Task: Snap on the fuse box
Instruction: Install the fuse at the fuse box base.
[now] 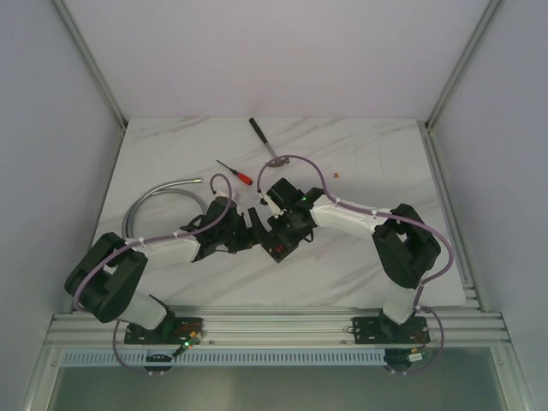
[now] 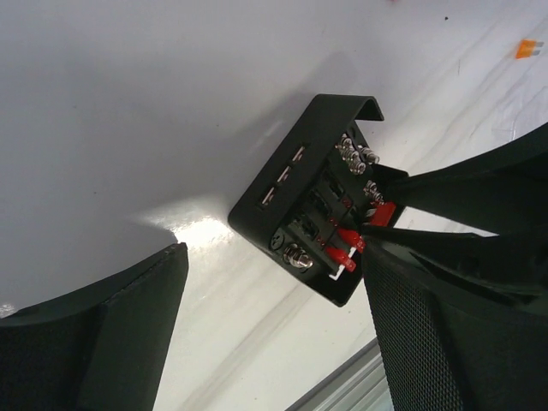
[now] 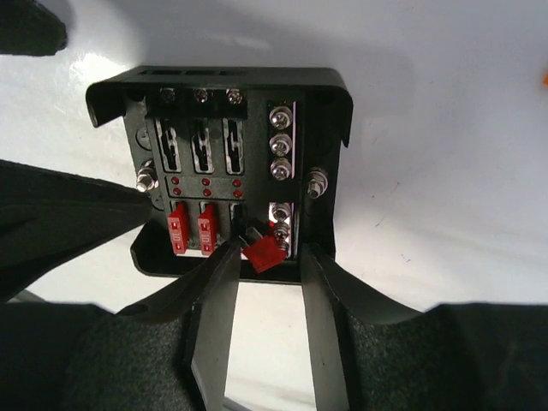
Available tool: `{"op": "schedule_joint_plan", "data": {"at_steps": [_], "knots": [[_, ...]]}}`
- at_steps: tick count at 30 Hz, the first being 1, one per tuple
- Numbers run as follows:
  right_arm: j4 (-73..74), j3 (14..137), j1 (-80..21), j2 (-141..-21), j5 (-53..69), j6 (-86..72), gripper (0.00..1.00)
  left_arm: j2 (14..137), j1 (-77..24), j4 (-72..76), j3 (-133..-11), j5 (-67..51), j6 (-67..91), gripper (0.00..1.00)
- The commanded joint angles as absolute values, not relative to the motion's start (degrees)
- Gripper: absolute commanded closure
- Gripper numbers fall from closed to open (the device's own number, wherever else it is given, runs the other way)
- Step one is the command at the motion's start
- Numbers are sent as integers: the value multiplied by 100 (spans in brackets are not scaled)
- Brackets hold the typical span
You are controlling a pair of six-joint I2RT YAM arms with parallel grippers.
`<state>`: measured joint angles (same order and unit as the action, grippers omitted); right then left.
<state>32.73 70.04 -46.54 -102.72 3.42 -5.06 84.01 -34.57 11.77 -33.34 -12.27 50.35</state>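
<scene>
Setting: robotics lab test cell. Marble-look white table [image 1: 368, 163] enclosed by plain white panels [image 1: 274, 51] on aluminium extrusion posts [image 1: 92, 67]. Left arm [image 1: 167, 250] and right arm [image 1: 355, 218] bolted to a slotted aluminium rail [image 1: 274, 327] at near edge; purple cabling [image 1: 295, 157] routed along both arms.

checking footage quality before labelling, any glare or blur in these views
Left wrist: a blown-out glare patch on the table beside the fuse box, left pincer's fingers blurred. Right wrist: box and red fuse sharp, right pincer's fingers soft. Top external: even light, but the box is a small dark blob.
</scene>
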Motion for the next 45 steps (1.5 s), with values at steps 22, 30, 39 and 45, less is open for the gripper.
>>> {"op": "schedule_joint_plan", "data": {"at_steps": [22, 30, 39, 45], "knots": [[3380, 7066, -4659, -10068, 510, -269, 83, 8767, -3543, 1309, -3482, -1241, 5203, 7], [3363, 7057, -4494, -9850, 823, -83, 94, 8560, -3542, 1308, -3471, -1114, 5073, 8], [3102, 6864, -4080, -9364, 1539, 122, 97, 7771, -3533, 1309, -3433, -758, 4634, 9], [3040, 6728, -4042, -9370, 1721, 341, 97, 7523, -3463, 1153, -3369, -551, 4554, 9]]}}
